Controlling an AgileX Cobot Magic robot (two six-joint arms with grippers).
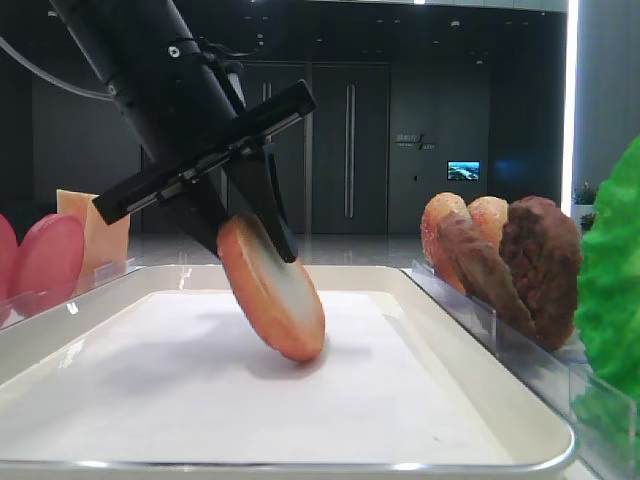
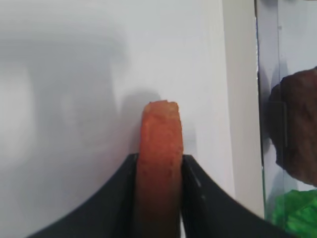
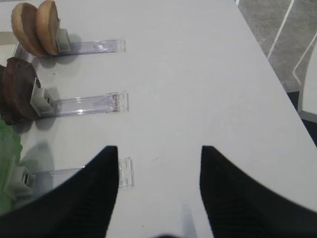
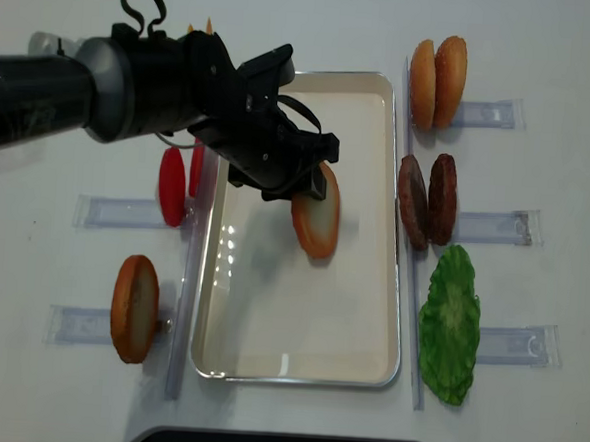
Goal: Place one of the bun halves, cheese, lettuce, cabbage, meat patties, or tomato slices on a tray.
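exterior high view shows the left gripper holding a bun half over the tray, a cream-white rectangle with rounded raised rim and smooth white liner. the bun half is a flat round disc with golden-orange rim and pale cut face; it stands on edge, tilted, its lower rim touching the liner near the tray's middle, its long axis running along the tray's length. left wrist view shows the black jaws pressed against both flat faces, narrow, with the orange rim pointing down at the liner. right gripper hangs over the bare white desk, its dark jaws spread wide with nothing between them. right of the tray, clear plastic racks hold two more buns, two rough dark brown meat patties and a frilly bright green lettuce. left of the tray stand smooth red tomato slices and another bun on edge
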